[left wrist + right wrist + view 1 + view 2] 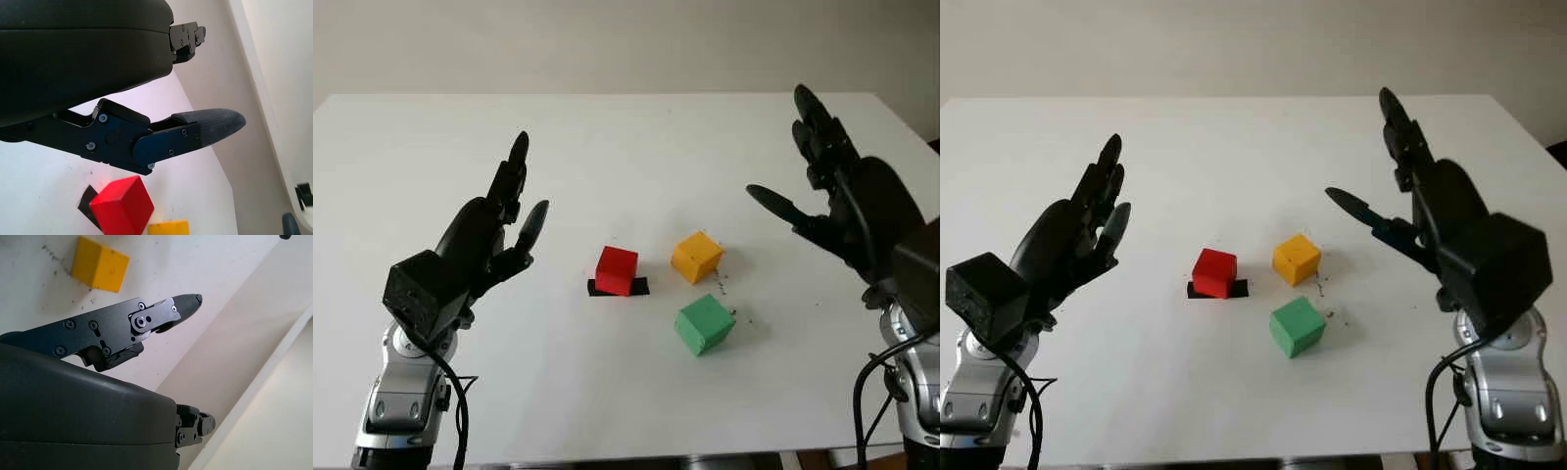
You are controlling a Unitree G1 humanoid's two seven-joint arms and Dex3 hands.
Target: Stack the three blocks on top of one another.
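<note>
Three blocks sit apart near the middle of the white table [607,127]. The red block [617,269] stands on a black tape mark [640,287]. To its right is the yellow block [696,257], and the green block [705,324] lies nearer me, below the yellow one. My left hand [509,211] is raised open above the table, left of the red block, holding nothing. My right hand [803,166] is raised open to the right of the yellow block, also holding nothing. The red block [122,205] and the yellow block [100,264] appear in the wrist views.
The table's far edge meets a pale wall. Small dark specks [722,284] dot the surface between the yellow and green blocks. Bare white surface lies around the blocks on all sides.
</note>
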